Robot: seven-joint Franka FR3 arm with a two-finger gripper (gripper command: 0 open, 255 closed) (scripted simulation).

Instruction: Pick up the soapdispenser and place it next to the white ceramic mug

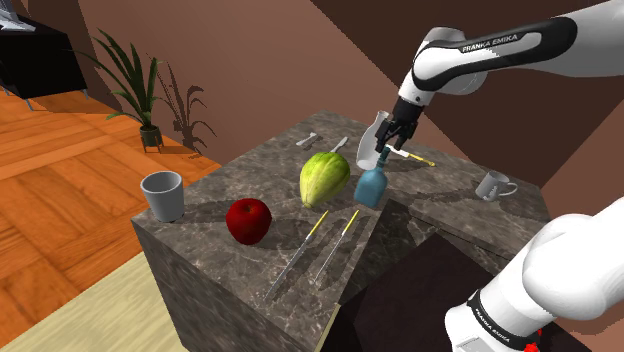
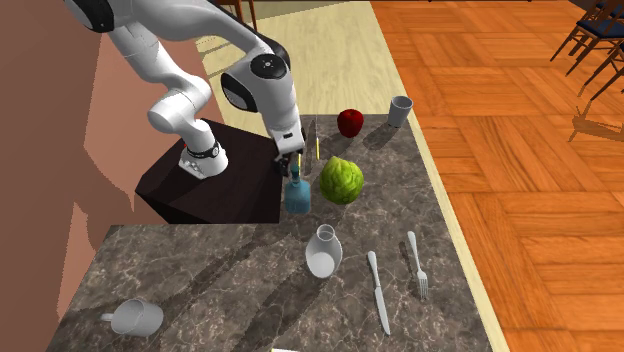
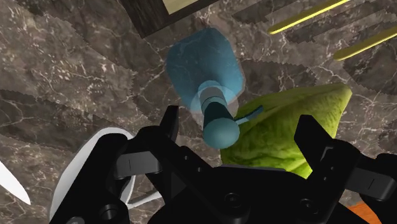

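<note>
Blue soapdispenser (image 1: 370, 188), green vegetable (image 1: 324, 177), red apple (image 1: 248, 220), dark white-veined counter (image 1: 440, 195)

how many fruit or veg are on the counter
2. A red apple sits near the grey cup, and a green fruit lies right beside the blue dispenser. Nothing suggests another is hidden.

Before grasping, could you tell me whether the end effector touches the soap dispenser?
Apart: the wrist view shows gaps between the open end effector and the soap dispenser.
</note>
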